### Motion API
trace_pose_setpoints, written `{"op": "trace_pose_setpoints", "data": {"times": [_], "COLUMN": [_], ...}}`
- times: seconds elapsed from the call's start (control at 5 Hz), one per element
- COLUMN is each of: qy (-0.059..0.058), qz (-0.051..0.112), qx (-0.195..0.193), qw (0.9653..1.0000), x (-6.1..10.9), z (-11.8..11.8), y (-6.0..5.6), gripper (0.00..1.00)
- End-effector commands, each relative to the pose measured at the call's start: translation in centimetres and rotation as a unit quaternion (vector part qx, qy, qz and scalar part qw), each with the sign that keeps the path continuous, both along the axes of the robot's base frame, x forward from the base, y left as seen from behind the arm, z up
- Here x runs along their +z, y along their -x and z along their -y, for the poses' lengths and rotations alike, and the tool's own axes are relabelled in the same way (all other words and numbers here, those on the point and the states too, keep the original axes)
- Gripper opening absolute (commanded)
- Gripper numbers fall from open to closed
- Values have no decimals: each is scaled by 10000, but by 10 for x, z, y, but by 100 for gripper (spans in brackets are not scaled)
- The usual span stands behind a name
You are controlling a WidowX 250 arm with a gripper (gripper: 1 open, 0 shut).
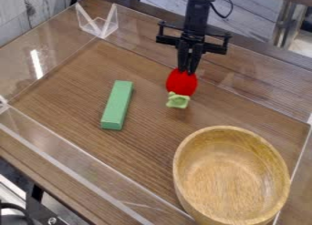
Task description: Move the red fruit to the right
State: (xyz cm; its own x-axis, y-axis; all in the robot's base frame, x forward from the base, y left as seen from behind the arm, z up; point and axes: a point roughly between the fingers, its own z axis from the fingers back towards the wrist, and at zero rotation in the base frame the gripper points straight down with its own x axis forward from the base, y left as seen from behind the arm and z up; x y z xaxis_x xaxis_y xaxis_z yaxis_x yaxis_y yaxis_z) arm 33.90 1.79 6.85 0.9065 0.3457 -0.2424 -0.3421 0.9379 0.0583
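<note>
The red fruit (pixel 182 81) is a small bright-red strawberry-like toy with a pale green leafy end (pixel 178 101) pointing down toward the wooden tabletop. It hangs in the middle of the table's far half. My gripper (pixel 188 70) comes straight down from above, and its dark narrow fingers are shut on the top of the red fruit. I cannot tell whether the leafy end touches the table.
A flat green rectangular block (pixel 117 105) lies to the left of the fruit. A large wooden bowl (pixel 231 132) stands at the front right. Clear plastic walls (pixel 49 128) fence the table, and a clear folded stand (pixel 95 24) sits at the back left.
</note>
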Motion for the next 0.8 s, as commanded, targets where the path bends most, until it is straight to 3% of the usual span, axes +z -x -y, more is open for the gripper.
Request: {"op": "trace_pose_setpoints", "data": {"times": [0.0, 0.6], "qy": [40, 161], "qz": [266, 309], "qx": [-401, -1134], "qw": [9988, 9929], "x": [12, 15], "z": [3, 16], "y": [-1, 4], "gripper": [0, 0]}}
